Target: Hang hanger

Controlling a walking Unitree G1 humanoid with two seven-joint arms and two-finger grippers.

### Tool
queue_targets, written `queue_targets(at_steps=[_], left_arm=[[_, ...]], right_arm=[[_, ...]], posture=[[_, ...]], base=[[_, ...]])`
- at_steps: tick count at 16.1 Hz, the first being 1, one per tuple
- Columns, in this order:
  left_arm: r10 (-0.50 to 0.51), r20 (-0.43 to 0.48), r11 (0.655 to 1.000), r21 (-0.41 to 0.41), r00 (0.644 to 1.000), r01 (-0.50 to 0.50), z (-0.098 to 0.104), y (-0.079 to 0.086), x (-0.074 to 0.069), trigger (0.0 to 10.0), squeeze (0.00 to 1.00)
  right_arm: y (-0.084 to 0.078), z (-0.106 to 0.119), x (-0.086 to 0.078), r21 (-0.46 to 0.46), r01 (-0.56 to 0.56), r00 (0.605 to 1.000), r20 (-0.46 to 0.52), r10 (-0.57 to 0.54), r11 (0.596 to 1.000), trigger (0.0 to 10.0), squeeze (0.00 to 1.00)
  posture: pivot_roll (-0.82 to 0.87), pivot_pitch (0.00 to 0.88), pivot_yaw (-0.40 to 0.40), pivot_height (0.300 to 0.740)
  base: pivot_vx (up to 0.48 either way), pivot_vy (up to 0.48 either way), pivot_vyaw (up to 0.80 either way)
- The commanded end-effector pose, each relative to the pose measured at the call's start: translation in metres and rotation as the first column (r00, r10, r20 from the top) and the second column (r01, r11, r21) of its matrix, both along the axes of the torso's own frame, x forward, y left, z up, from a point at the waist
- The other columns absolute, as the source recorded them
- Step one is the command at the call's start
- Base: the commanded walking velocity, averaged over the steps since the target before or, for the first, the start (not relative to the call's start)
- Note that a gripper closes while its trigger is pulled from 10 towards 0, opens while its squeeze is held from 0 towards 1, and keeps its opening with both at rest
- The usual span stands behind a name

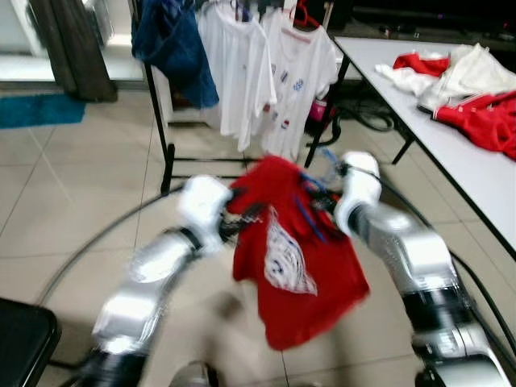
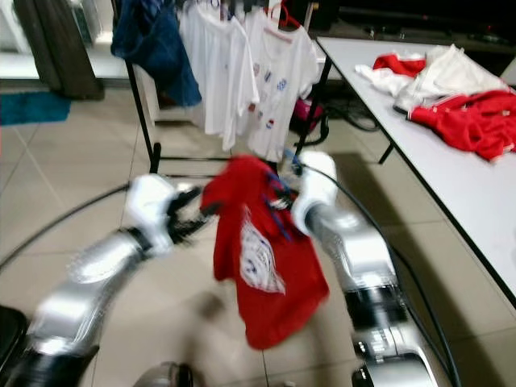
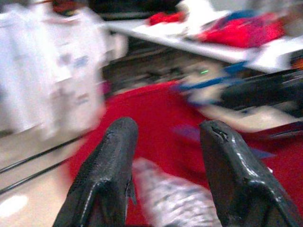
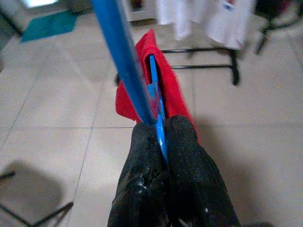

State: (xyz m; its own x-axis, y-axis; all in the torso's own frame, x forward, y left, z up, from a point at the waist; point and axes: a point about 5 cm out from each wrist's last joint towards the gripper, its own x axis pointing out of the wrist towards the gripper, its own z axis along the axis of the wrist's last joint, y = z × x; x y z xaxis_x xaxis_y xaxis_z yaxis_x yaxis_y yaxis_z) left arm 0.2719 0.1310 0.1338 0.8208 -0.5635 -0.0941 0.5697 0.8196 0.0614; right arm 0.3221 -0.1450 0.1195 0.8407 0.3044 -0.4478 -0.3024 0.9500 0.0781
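A red T-shirt (image 1: 298,258) with a white print hangs on a blue hanger (image 4: 128,71) in front of me, between my two arms. My right gripper (image 4: 161,125) is shut on the hanger's blue bar, at the shirt's right shoulder. At the shirt's left shoulder my left gripper (image 3: 168,130) is open, with red cloth beyond its spread fingers. Whether it touches the cloth I cannot tell. The clothes rack (image 1: 165,137) stands ahead. It carries white T-shirts (image 1: 298,72) and a blue garment (image 1: 173,44).
A white table (image 1: 451,137) runs along the right with red and white clothes (image 1: 484,117) piled on it. A black cable (image 1: 89,242) curves over the tiled floor. A dark object (image 1: 24,339) sits at the near left, and a teal mat (image 1: 40,109) lies far left.
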Motion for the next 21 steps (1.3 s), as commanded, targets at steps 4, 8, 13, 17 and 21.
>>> queue_targets(at_steps=[4, 8, 13, 17, 21], left_arm=[[0.257, -0.013, 0.965, 0.056, 0.966, -0.256, -0.011, 0.027, -0.01, 10.0, 0.0], [0.312, -0.015, 0.947, 0.083, 0.95, -0.31, -0.018, 0.029, -0.013, 10.0, 0.0], [0.341, -0.021, 0.94, 0.015, 0.94, -0.341, -0.017, 0.023, -0.008, 10.0, 0.0], [0.344, -0.006, 0.939, 0.012, 0.939, -0.344, -0.015, 0.023, -0.002, 10.0, 0.0], [0.331, 0.015, 0.943, 0.003, 0.943, -0.332, -0.008, 0.019, 0.009, 10.0, 0.0]], right_arm=[[-0.025, -0.001, -0.01, 0.086, 0.188, 0.977, 0.087, -0.195, 0.978, 10.0, 0.0], [-0.027, -0.019, -0.021, 0.06, 0.223, 0.974, 0.035, -0.225, 0.973, 10.0, 0.0], [-0.03, -0.026, -0.029, -0.043, 0.221, 0.973, 0.077, -0.218, 0.974, 10.0, 0.0], [-0.031, -0.023, -0.029, 0.066, 0.278, 0.954, 0.094, -0.284, 0.958, 10.0, 0.0], [-0.033, -0.012, -0.021, 0.068, 0.329, 0.925, 0.18, -0.336, 0.942, 10.0, 0.0]], posture=[[0.06, 0.0, -0.081, 0.74], [0.08, 0.0, -0.095, 0.74], [0.08, 0.0, -0.078, 0.74], [0.09, 0.0, -0.08, 0.74], [0.1, 0.0, -0.07, 0.74]], base=[[0.0, 0.0, 0.0], [0.215, 0.0, 0.0], [0.382, 0.0, 0.0], [0.42, 0.0, 0.32], [0.42, 0.0, 0.2]])
